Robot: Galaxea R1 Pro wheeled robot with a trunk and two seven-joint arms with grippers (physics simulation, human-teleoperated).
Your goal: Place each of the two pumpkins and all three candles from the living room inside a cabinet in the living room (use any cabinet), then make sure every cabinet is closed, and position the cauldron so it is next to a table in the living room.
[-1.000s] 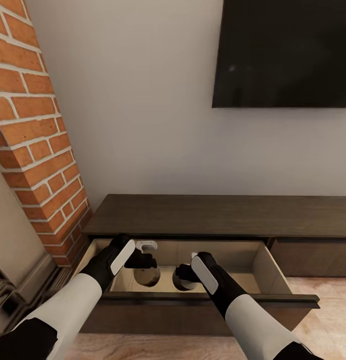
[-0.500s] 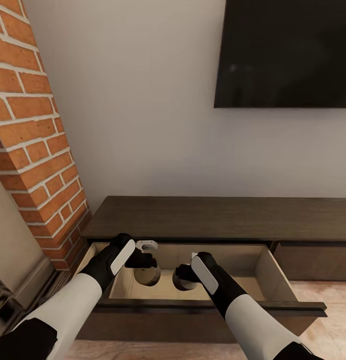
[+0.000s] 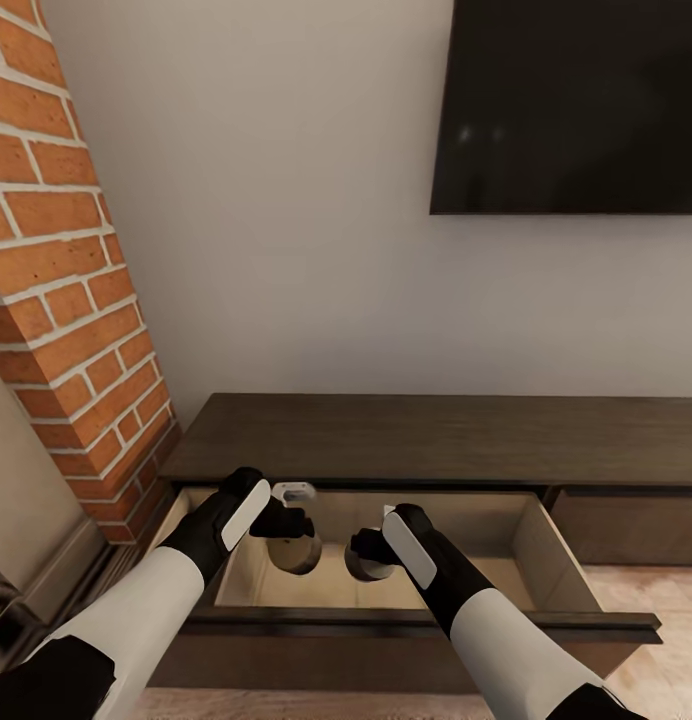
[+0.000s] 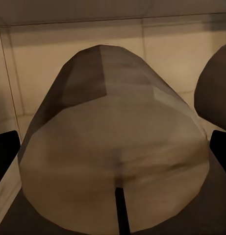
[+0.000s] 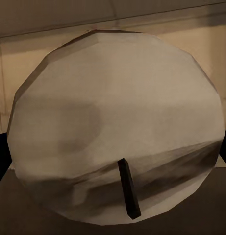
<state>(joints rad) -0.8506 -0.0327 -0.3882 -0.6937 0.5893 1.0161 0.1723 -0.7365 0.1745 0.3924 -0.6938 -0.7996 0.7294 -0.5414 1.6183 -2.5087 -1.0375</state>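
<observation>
No writing, label, brand mark or number can be read anywhere: the black wall-mounted TV screen [image 3: 571, 105] is blank, and the long dark brown wooden cabinet [image 3: 436, 440] is unmarked.

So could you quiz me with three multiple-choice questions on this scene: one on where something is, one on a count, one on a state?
1. Where are the two pincers?
A. Over the open drawer
B. On the black screen
C. Against the brick column

2. How many candles are being held?
A. None
B. Two
C. Four

3. What state is the cabinet drawer in?
A. Shut flush
B. Pulled out
C. Taken off

Answers:
1 A: the left pincer and right pincer hang above the drawer of the cabinet.
2 B: each wrist view shows one cream candle, wick forward, between dark fingertips: the left candle and the right candle.
3 B: its pale inside shows in the head view.
</observation>
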